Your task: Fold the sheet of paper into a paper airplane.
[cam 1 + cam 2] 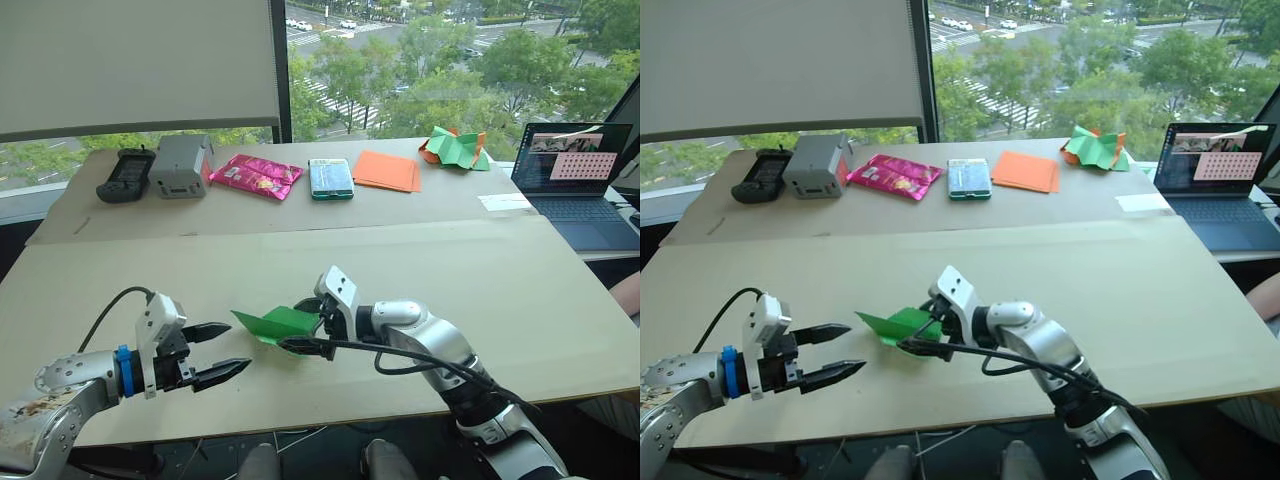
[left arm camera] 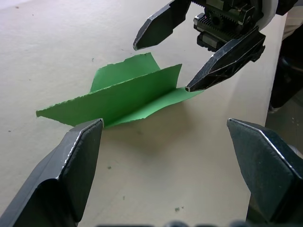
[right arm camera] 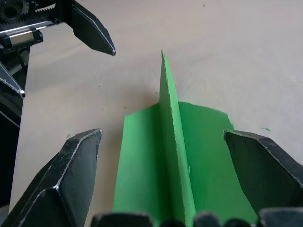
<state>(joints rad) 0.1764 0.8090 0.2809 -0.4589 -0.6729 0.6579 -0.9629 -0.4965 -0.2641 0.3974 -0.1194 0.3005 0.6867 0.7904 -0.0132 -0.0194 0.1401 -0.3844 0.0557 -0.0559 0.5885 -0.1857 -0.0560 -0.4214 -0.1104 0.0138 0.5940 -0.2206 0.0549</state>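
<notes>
lying on the pale counter (image 1: pixel 520 300) between the two grippers, the sheet of paper (image 1: pixel 280 324) is already a pointed green wedge: two flat wings with a thin keel standing upright along the middle crease, its point aimed toward the left gripper (image 1: pixel 222 352). the right gripper (image 2: pixel 163 67) sits at the wide tail end with its fingers spread apart, one to each side of the keel and the lower one touching or nearly touching the wing's edge; it grips nothing. the left gripper is just beside the nose, fingers also wide apart and empty.

this paper looks very light, thin and limp, so it will likely slide on the smooth counter under any push and crush if pinched hard. its edges look slightly ragged and could tear. the best hold is probably the upright keel, pinched flat from both sides near the tail, where the layers are doubled and stiffest.

no real containers stand nearby: along the far counter lie a pink packet (image 1: pixel 255 175) and a teal packet (image 1: pixel 331 178), both closed, contents hidden.
</notes>
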